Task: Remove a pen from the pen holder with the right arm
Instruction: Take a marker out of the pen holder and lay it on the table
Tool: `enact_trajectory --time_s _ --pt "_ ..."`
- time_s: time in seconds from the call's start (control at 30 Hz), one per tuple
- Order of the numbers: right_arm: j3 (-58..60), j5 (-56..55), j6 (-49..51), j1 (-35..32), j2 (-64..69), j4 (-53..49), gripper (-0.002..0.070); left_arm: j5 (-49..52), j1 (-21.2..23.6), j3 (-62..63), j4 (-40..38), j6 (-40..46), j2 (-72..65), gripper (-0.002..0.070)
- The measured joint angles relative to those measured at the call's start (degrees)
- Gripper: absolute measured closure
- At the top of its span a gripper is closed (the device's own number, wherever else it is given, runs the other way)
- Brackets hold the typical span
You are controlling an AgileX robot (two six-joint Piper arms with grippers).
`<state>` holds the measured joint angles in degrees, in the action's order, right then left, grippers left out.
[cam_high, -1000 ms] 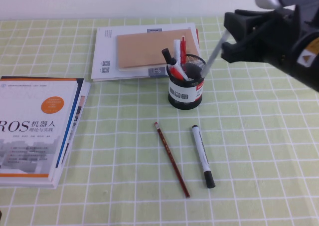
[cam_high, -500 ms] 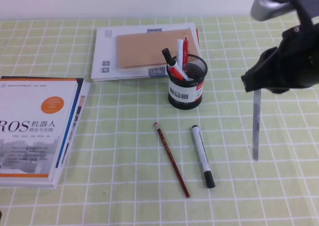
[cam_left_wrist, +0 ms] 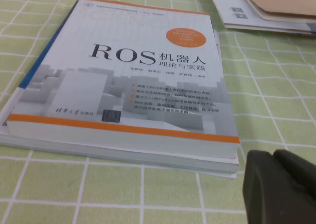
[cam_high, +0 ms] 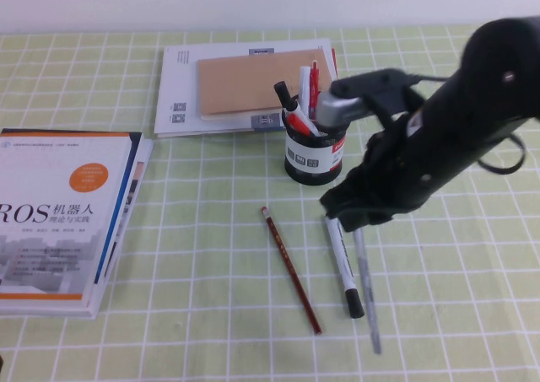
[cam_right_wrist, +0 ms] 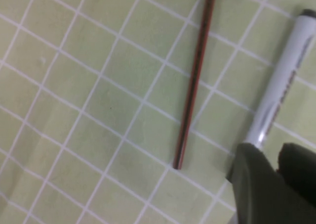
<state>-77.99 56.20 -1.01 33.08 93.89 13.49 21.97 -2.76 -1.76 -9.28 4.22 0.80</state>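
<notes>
Right gripper (cam_high: 348, 223), just near of the holder (cam_high: 315, 158), is pinching the extracted pen (cam_high: 365, 289), unreleased; left gripper (cam_left_wrist: 274, 159) is idling shut beside the book (cam_left_wrist: 138, 85).

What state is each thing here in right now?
Holder: upright, pens inside.
Marker: capped, lying flat.
Pencil: lying flat.
Grey pen: out of the holder, held.
Right gripper: shut on the grey pen, above the marker.
ROS book: closed, flat.
Notebook: closed, on a white book.
Left gripper: beside the ROS book.

Right claw (cam_high: 353, 222) clenched low, centre; left claw (cam_left_wrist: 277, 187) near-left.
</notes>
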Motion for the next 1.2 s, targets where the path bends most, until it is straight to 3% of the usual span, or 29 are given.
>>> enact_trajectory --time_s 0.63,1.2 --pt "-15.2 -1.7 -1.9 0.8 20.1 0.9 0.0636 0.0 0.0 0.0 0.0 0.0 0.0 0.0683" --pt "-16.4 -6.1 -1.9 0.8 24.1 0.1 0.0621 0.0 0.0 0.0 0.0 0.0 0.0 0.0683"
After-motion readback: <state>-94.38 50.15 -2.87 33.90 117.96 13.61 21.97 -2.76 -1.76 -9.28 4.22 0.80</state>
